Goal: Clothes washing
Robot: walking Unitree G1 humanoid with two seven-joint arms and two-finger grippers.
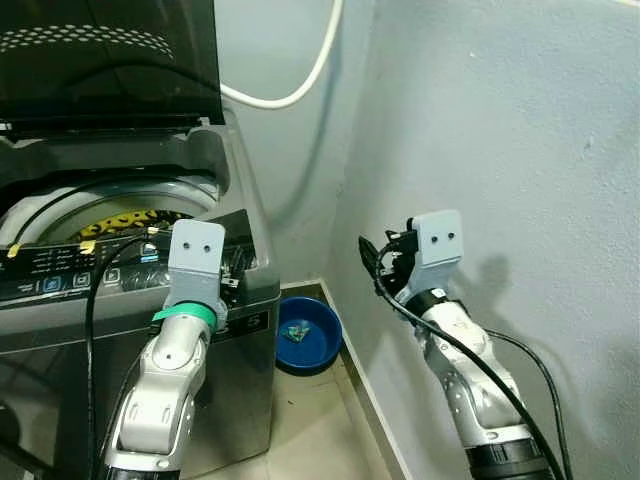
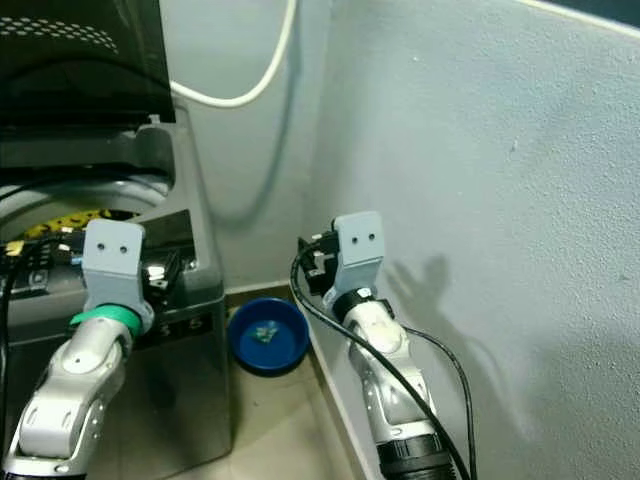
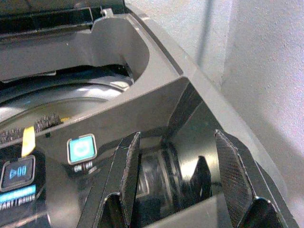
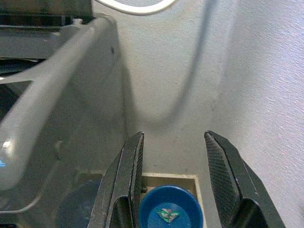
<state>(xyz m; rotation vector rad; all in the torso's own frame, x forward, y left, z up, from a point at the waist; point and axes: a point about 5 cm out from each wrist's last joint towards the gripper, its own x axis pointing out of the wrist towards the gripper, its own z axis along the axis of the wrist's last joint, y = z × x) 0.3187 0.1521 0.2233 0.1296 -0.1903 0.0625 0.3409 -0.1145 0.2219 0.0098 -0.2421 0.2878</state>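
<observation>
A grey top-loading washing machine (image 1: 245,310) stands at the left with its dark lid (image 1: 110,60) raised. Yellow and black cloth (image 1: 130,220) lies in the drum. My left gripper (image 3: 173,161) is open, its fingers just above the right end of the glossy control panel (image 1: 60,275). The lit power button (image 3: 81,148) sits a little to their left. My right gripper (image 4: 173,156) is raised in the gap between the washer and the right wall. It is open with nothing between its fingers.
A blue bowl (image 1: 308,333) holding a small scrap sits on the floor in the corner, beside the washer. A white hose (image 1: 300,85) loops across the back wall. The pale wall (image 1: 520,150) runs close along my right arm.
</observation>
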